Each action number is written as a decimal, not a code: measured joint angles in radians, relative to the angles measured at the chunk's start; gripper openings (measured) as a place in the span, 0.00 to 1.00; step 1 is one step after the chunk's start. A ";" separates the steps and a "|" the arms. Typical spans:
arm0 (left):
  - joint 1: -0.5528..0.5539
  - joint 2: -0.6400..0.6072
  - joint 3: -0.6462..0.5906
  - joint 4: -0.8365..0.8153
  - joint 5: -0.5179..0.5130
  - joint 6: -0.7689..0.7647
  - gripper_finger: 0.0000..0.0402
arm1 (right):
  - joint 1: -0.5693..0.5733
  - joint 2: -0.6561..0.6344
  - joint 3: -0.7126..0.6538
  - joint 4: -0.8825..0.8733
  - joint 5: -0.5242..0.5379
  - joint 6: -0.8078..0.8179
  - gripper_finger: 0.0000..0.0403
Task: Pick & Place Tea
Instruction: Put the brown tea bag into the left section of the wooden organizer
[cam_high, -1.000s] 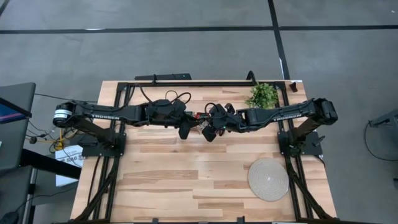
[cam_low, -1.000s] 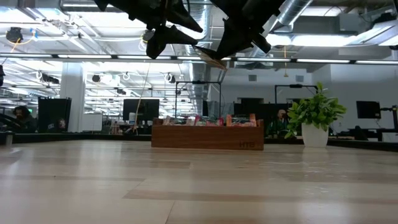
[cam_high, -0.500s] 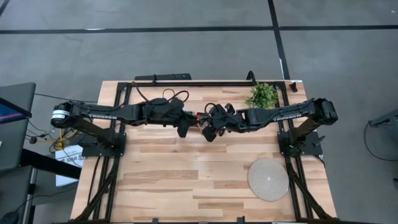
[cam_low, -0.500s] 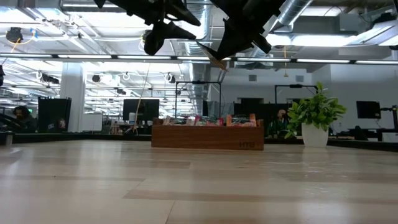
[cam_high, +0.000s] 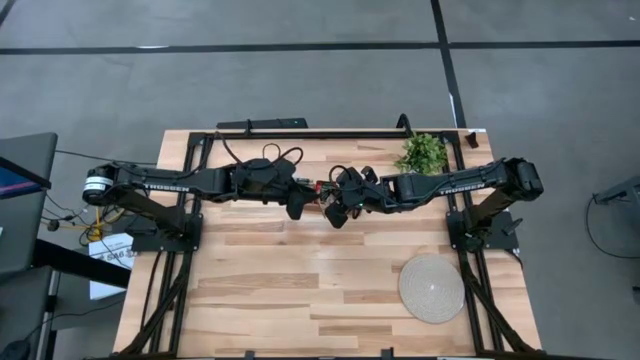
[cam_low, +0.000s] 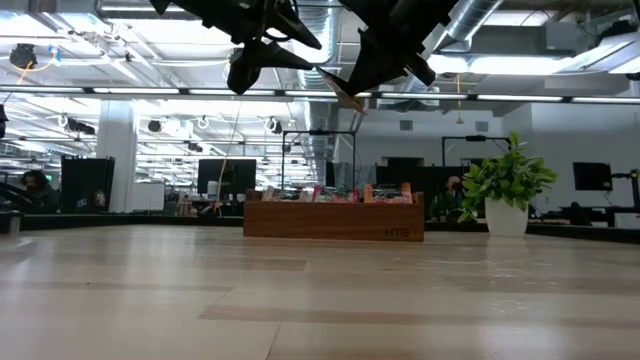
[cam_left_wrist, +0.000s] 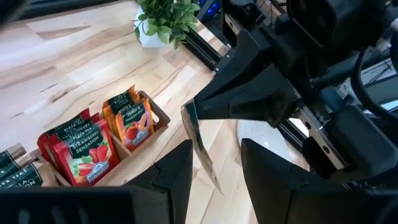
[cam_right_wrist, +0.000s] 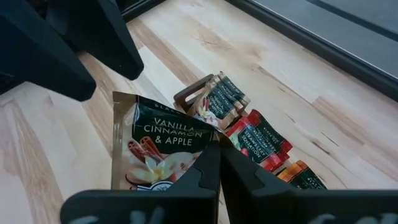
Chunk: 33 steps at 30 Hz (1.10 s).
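Note:
My right gripper is shut on a beige tea sachet with a dark green band, marked vanilla, cinnamon and apple. It holds the sachet high above the table's middle. My left gripper is open and faces it. Its two fingers stand on either side of the sachet's edge, with no touch showing. Below them a wooden box holds several upright red, orange and dark green sachets; it rests on the table. In the high view both grippers meet over the box. My right gripper pinches the sachet between its two fingers at one side edge, near a corner. The fingers come slanting down from the table's right side. The sachet is lifted clear, high above the box, and juts out tilted from the fingertips.
A potted green plant stands at the far right of the table. A round woven mat lies at the near right. Bare wood lies toward the near edge. Black frame rails run along the table's sides.
My left gripper has shifted slightly beside the held sachet and stays open. My right gripper has kept still, but the sachet has tilted more steeply.

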 joint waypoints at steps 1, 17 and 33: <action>0.000 0.000 0.000 0.000 -0.004 0.000 0.32 | 0.000 0.000 0.000 0.000 0.000 0.000 0.00; -0.002 0.035 0.000 0.024 -0.005 -0.018 0.32 | -0.007 0.000 0.000 0.006 0.001 0.001 0.00; -0.002 0.082 0.000 0.080 -0.020 -0.021 0.27 | -0.025 0.000 0.000 0.015 -0.013 0.000 0.00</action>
